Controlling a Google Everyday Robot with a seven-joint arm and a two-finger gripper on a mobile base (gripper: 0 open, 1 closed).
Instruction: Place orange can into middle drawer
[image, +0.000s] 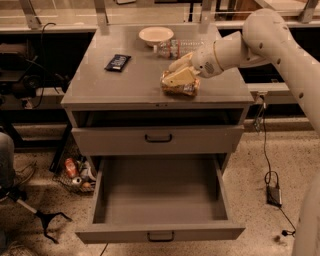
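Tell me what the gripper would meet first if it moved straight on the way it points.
The orange can: the gripper points picture-left and slightly down, right at its top. Whether they already touch is unclear. Beyond lies bare cabinet top.

A grey drawer cabinet (145, 87) stands in the middle of the room on a pale speckled floor (272, 150). Its lowest drawer (160, 200) is pulled far out. The drawer above (120, 141), with a dark handle, sits slightly forward under a shadowed gap. Behind runs a long bench (60, 22) with metal uprights (101, 12), dark underneath. A cable (263, 145) trails down to a black power adapter (274, 195) on the right. Left of the cabinet there is a wire basket of clutter (75, 175) and black stand legs (47, 220). The gripper (181, 70) is over the cabinet top's right front part.
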